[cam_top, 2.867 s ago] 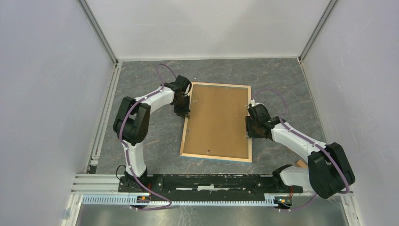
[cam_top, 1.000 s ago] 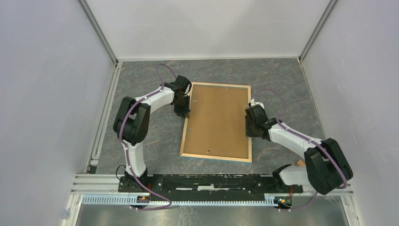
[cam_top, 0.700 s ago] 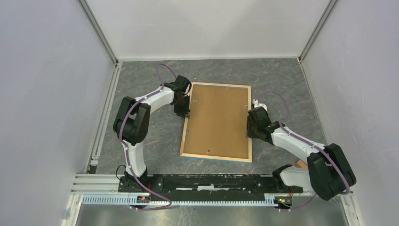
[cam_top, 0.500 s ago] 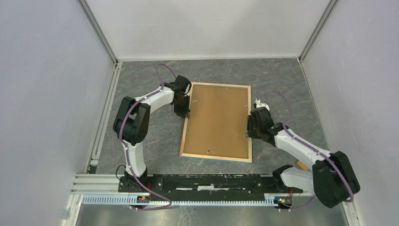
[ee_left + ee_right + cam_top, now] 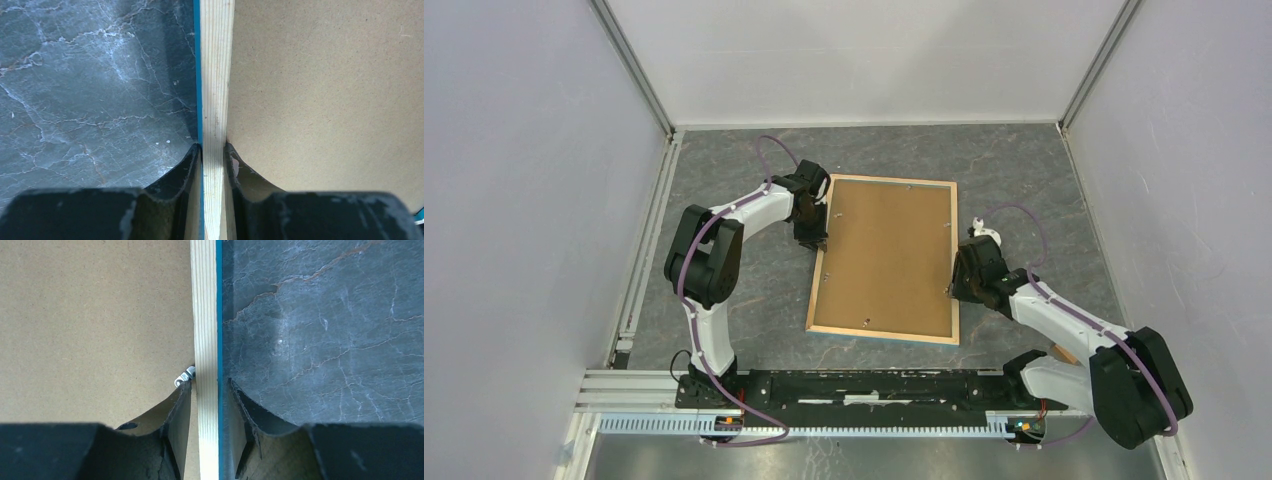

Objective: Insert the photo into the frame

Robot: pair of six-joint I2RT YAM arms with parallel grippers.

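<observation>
Frame (image 5: 881, 335) lies face down mid-table, backing board (image 5: 886, 255) seated in it. Photo not visible; cannot tell if under board. Left gripper (image 5: 213, 152) pinches left rim. Right gripper (image 5: 209, 390) straddles right rim loosely, beside clip (image 5: 184, 376). Likely remaining: clips, flip.

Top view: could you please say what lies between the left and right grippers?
The frame lies there back up, its brown backing board filling the stretch, with the left gripper and right gripper astride opposite rims; the top view shows it.
</observation>
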